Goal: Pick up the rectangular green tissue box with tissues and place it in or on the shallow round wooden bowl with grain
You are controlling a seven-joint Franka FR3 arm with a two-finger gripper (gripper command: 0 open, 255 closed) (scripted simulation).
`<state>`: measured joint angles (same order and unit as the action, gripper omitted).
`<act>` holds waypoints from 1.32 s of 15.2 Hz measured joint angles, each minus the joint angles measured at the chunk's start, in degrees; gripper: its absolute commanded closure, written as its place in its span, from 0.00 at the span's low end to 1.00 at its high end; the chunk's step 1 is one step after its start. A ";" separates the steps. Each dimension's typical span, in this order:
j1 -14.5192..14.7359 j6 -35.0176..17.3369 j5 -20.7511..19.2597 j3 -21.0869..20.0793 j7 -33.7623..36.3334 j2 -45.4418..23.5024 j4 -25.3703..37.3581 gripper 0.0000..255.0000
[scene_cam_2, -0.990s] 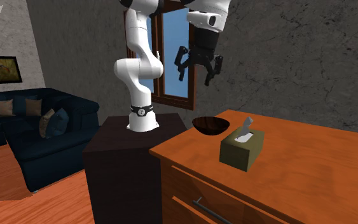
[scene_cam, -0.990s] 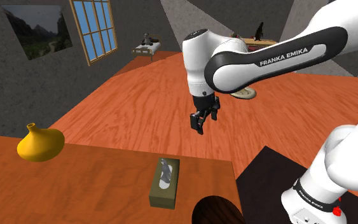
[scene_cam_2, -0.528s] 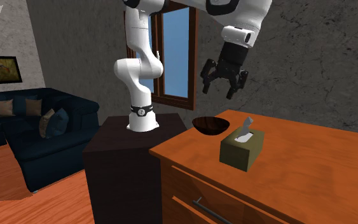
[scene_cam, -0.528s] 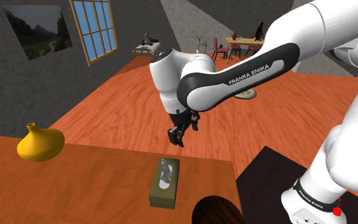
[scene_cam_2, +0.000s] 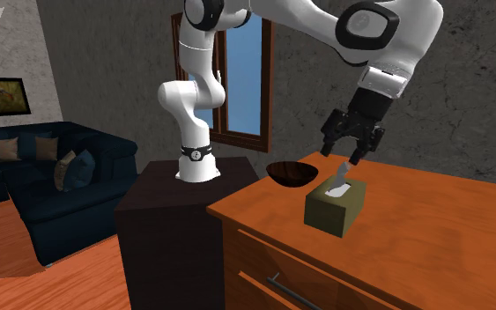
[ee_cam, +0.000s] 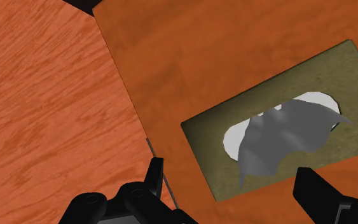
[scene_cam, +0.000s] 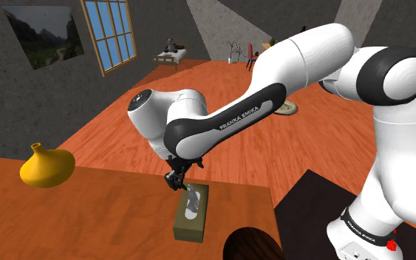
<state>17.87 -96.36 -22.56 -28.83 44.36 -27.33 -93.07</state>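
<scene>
An olive-green tissue box (scene_cam: 191,213) lies on the orange wooden table (scene_cam: 95,214), with a grey tissue (scene_cam_2: 338,180) sticking out of its top slot. My gripper (scene_cam: 178,179) hovers open just above the box's far end, near the table's edge, and does not touch it. In the wrist view the box (ee_cam: 212,143) and its tissue (ee_cam: 279,137) lie ahead of the gripper (ee_cam: 231,181), fingers apart on either side. The dark round bowl (scene_cam: 252,244) sits at the shoulder view's bottom edge, close beside the box. In the second exterior view it (scene_cam_2: 292,173) stands left of the box (scene_cam_2: 335,211), with the gripper (scene_cam_2: 347,157) above.
A yellow gourd-shaped vase (scene_cam: 46,166) stands on the table at the shoulder view's left. The dark stand (scene_cam_2: 180,220) adjoins the table by the bowl. Beyond the table edge lies orange wood floor (ee_cam: 37,108). A dark blue sofa (scene_cam_2: 43,185) sits far off.
The arm has swung down and toward the table; the gripper has dropped from high over the floor to just above the tissue box, still open. The box and bowl have not moved.
</scene>
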 measured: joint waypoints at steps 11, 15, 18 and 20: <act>2.68 -2.32 -3.44 1.24 2.39 -6.59 2.09 0.00; 2.51 -2.69 -3.48 1.27 2.37 -6.47 1.63 0.00; 2.49 -2.72 -3.48 1.26 2.36 -6.46 1.59 1.00; 2.37 -2.53 -3.64 1.36 2.36 -6.28 1.66 1.00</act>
<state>20.25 -98.89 -26.19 -27.47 46.73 -33.61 -91.41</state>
